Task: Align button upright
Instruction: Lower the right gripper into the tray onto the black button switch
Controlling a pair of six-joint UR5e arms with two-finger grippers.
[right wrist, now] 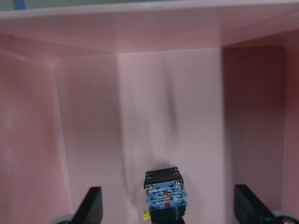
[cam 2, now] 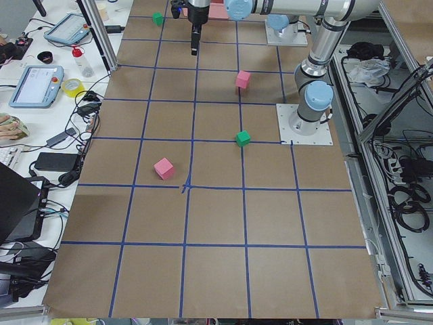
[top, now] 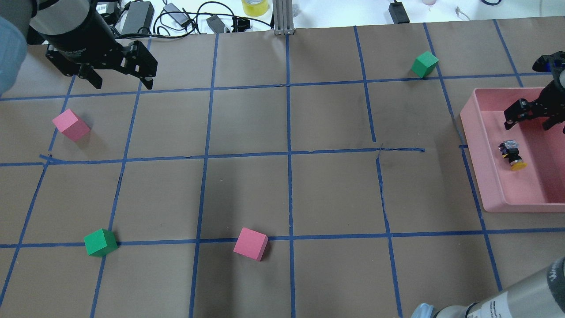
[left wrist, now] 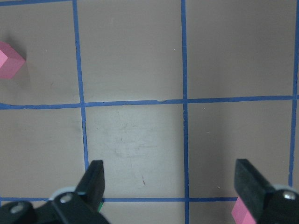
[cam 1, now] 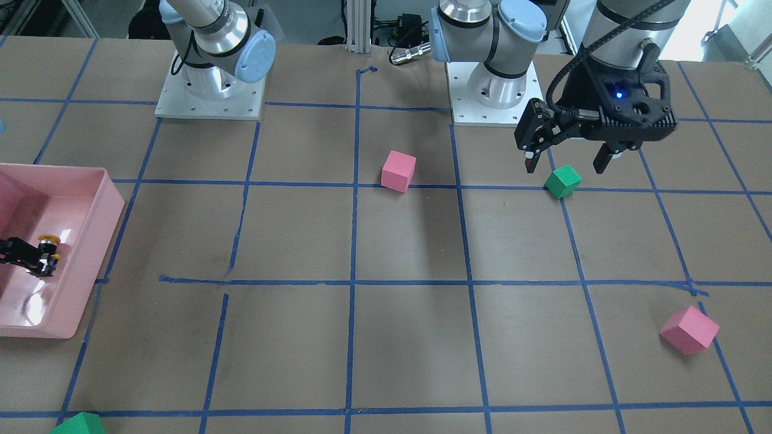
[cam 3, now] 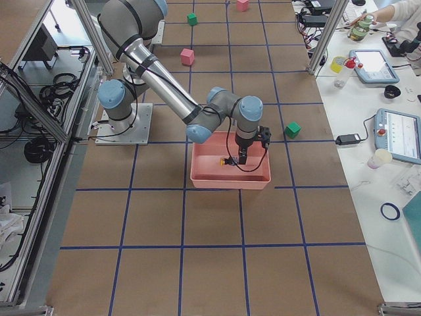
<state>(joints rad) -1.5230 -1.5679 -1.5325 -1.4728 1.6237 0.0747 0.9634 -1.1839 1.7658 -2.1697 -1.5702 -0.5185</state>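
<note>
**A:** What's the surface?

**B:** Matte brown paper [top: 247, 194] taped into a blue grid. Cables and adapters lie beyond the far edge.

**A:** And the button?

**B:** The small yellow-capped push-button [top: 512, 155] lies on its side on the glossy pink plastic tray's [top: 479, 145] floor. Its long axis is flat, with the cap toward the robot.

**A:** Grippers?

**B:** The right gripper [top: 532, 120] is spread wide over the tray, holding nothing. The left gripper [top: 123, 84] is wide and empty too.

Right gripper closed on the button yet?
No: the right gripper is open, its fingers wide of the button on both sides.
</note>
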